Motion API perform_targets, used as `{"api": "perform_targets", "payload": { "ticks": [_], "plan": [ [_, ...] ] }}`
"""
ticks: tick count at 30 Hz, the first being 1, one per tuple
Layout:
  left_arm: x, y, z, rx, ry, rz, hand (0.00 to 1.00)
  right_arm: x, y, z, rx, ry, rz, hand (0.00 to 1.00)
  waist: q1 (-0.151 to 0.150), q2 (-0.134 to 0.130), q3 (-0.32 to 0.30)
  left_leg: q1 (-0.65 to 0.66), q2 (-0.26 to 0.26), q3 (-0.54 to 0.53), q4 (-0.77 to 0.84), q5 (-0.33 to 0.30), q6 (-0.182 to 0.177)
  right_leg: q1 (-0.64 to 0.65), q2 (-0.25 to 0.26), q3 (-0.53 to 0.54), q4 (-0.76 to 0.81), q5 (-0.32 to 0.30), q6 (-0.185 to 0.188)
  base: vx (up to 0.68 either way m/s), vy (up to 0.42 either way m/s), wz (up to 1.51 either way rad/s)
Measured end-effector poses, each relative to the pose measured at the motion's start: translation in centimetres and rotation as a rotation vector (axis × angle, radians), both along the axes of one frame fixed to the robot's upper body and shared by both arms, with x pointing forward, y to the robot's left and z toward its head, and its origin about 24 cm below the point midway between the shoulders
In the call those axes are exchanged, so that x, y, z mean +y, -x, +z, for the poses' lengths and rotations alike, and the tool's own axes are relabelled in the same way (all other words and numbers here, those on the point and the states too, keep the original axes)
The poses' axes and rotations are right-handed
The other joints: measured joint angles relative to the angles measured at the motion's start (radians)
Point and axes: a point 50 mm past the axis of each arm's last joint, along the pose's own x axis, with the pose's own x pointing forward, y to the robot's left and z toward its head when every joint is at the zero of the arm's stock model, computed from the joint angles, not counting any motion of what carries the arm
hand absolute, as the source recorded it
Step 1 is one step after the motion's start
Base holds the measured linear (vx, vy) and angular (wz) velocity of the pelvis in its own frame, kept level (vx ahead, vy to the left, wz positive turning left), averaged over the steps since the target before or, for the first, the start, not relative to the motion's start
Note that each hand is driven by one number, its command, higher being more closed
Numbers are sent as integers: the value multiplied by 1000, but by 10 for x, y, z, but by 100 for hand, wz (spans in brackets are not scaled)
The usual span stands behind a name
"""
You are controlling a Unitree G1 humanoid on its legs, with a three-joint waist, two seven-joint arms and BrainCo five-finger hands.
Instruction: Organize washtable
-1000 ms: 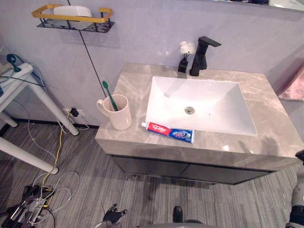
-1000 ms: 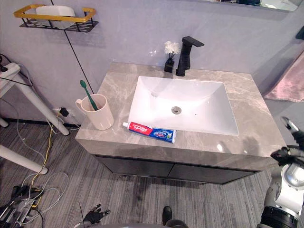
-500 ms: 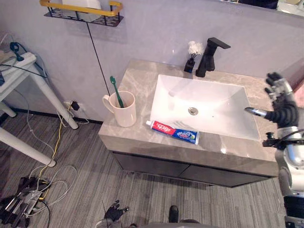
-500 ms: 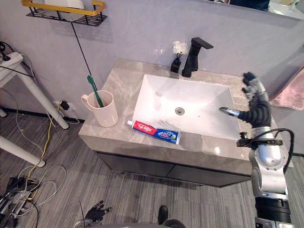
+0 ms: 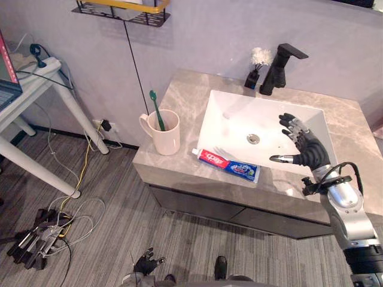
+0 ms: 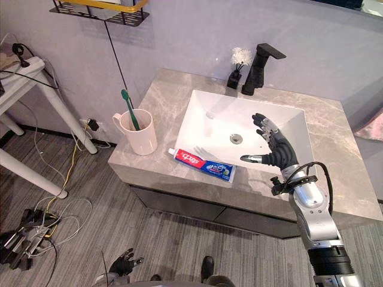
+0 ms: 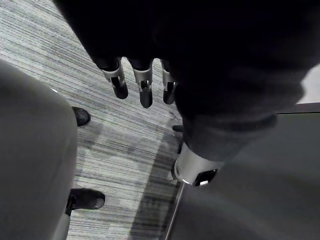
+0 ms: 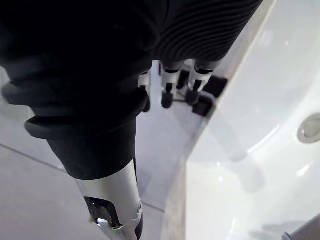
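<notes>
The right arm reached up from the lower right corner, with its forearm over the front edge of the marble countertop (image 5: 179, 98). The right hand (image 5: 306, 153) hovered above the front right part of the white sink (image 5: 239, 116), palm turned towards the basin. Its fingers (image 5: 291, 123) were spread and nearly straight, the thumb pointed sideways to the robot's left, and it grasped nothing. In the right wrist view the fingers (image 8: 167, 96) also looked straight and free.

The toothpaste tube (image 5: 227, 165) lay flat on the narrow strip of countertop between the sink and the front edge. It was to the left of the right hand, near the thumb tip but apart from it. Further left, at the corner of the countertop, stood a cream cup (image 5: 166, 134) with a green toothbrush (image 5: 155, 107) leaning in it, well apart from the hand. A black tap (image 5: 281, 69) stood behind the sink.

The left hand (image 5: 147, 262) hung low over the grey floor (image 5: 114, 239), with its fingers (image 7: 145, 89) relaxed and empty.
</notes>
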Motion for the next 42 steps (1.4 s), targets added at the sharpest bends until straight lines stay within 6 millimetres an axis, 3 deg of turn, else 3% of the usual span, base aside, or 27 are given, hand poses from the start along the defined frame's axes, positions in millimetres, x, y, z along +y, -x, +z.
{"api": "perform_targets", "payload": {
  "ticks": [12, 17, 42],
  "plan": [
    [3, -18, 6, -56, -12, -14, 0, 23, -11, 4, -1, 19, 86, 0, 27, -23, 60, -52, -10, -37, 21, 2, 3, -31, -12, -27, 0, 2, 2, 8, 8, 9],
    [6, -22, 9, -79, -14, -3, 0, 30, -14, -3, 31, 30, 114, 0, 30, -35, 83, -70, -20, -51, 32, 2, 3, -39, -22, -33, 0, 6, 7, -15, 13, 7],
    [10, -31, 13, -110, -25, -7, 0, 33, -11, -12, 65, 77, 137, 0, 30, -55, 122, -108, -22, -50, 56, 5, 9, -73, -28, -30, 25, 11, 9, -19, -1, 0]
  ]
}}
